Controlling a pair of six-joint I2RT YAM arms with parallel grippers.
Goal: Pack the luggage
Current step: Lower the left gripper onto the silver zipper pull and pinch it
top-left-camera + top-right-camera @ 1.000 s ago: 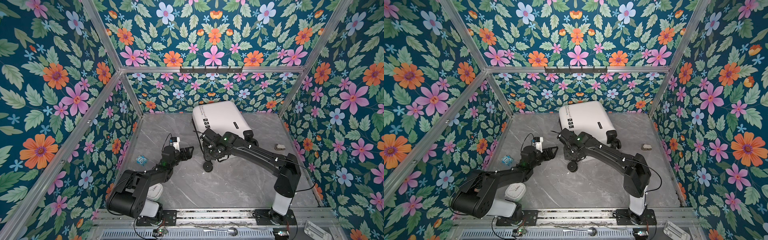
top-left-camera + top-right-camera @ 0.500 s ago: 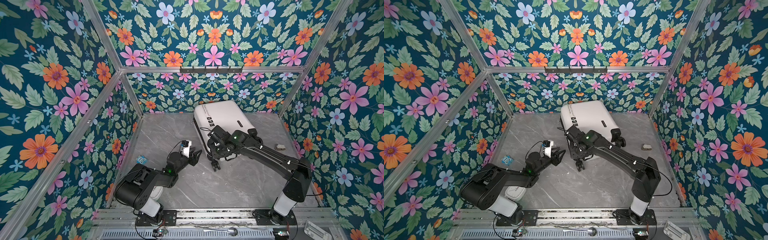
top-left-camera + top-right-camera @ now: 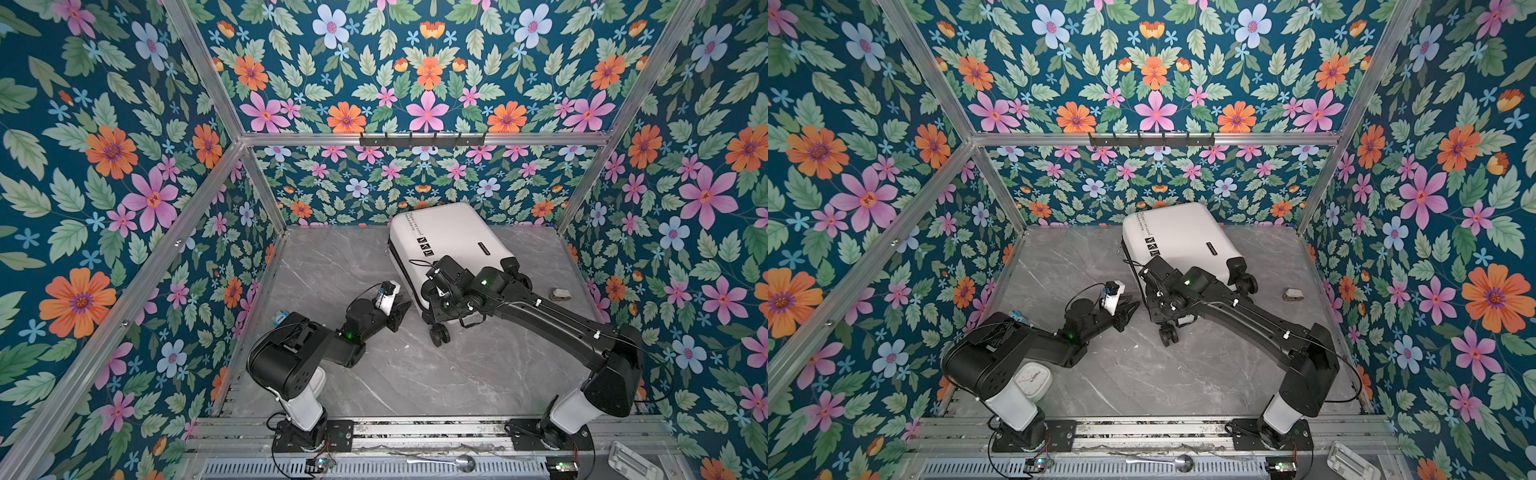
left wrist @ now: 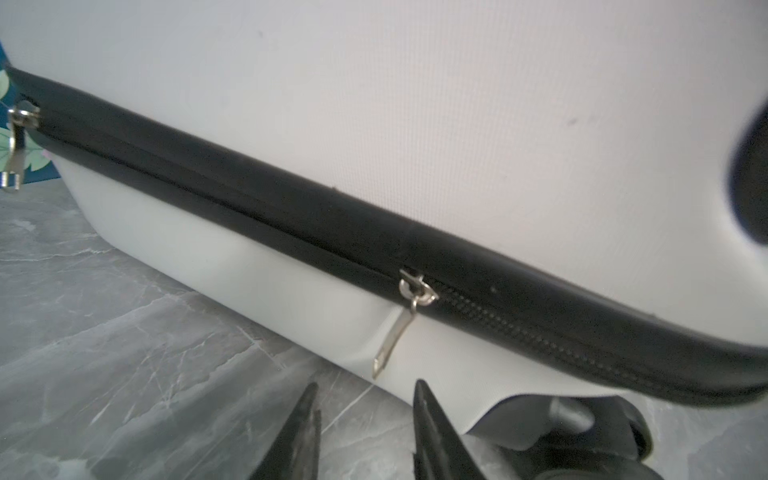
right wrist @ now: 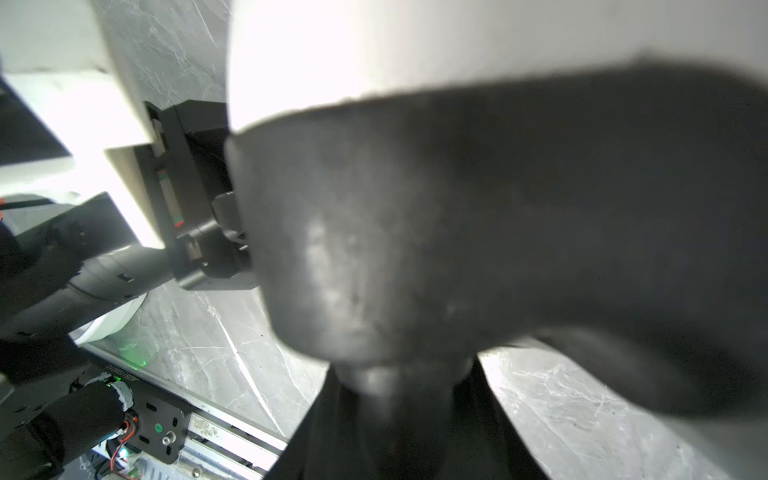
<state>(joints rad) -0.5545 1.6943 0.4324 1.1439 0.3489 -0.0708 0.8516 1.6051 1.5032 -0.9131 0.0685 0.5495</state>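
Observation:
The luggage (image 3: 453, 237) (image 3: 1183, 237), a white hard-shell case, lies closed and askew at the back of the grey table. My right gripper (image 3: 437, 305) (image 3: 1163, 305) is shut on the caster wheel (image 3: 439, 334) at its near corner; in the right wrist view that dark wheel (image 5: 457, 232) fills the space between the fingers. My left gripper (image 3: 404, 305) (image 4: 365, 399) is open by a narrow gap with nothing in it, beside the case. A silver zipper pull (image 4: 392, 332) hangs from the black zipper band (image 4: 249, 187) just beyond its fingertips (image 4: 309, 399).
A second zipper slider (image 4: 18, 120) sits far along the band. A white clock (image 3: 1032, 376) lies by the left arm's base, a small blue item (image 3: 279, 318) near the left wall, a small grey object (image 3: 561, 294) at the right. A spoon (image 3: 457, 461) rests on the front rail.
My left gripper has reached forward to the luggage's side and its jaws have narrowed. The right gripper, still on the wheel, has swung the case's near end a little to the right.

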